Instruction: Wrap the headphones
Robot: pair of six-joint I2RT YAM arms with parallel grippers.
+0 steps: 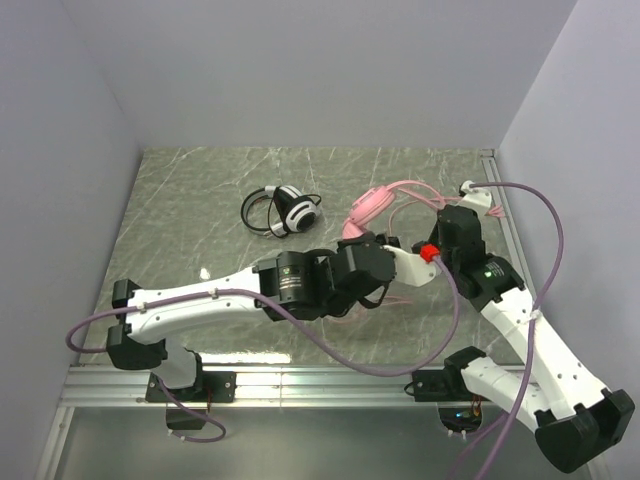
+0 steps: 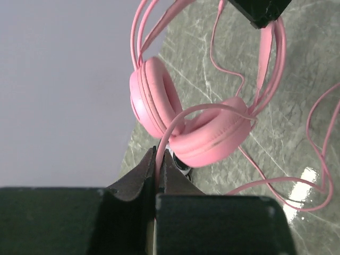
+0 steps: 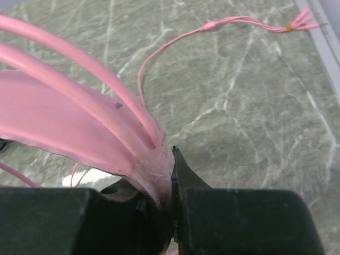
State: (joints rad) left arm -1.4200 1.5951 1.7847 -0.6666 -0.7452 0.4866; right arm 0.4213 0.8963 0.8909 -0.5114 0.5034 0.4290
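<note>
Pinching with the left gripper [image 2: 158, 159] now, jaws pressed together on the pink cable [image 2: 212, 109], trapping the thin strand right at the fingertips. Watching that cable looping up from the pinch and arching over the two ear cups of the pink headset [image 2: 210, 139]. Seeing the cups hanging just beyond the left fingers, padded faces turned toward each other, headband [image 2: 268, 53] rising to the top of the left wrist view. Clamping that headband with the right gripper [image 3: 171, 162], jaws squeezed onto the flat pink band and its twin wires near one end. Holding the headset over the table [image 1: 190, 200], centre right in the top view, between both arms; not managing to tell whether the cups are touching the surface. Trailing loose loops of cable across the table on the right side. Spotting the cable's far end [image 3: 297, 22] lying flat near the right rail [image 3: 326, 37], splitting into several short tips past an orange band. Noting, further back and to the left, well apart from the pink one, the black headset [image 1: 288, 210], white on its cups, black cable [image 1: 255, 210] curled round it, resting on the table near the back wall [image 1: 320, 70].
</note>
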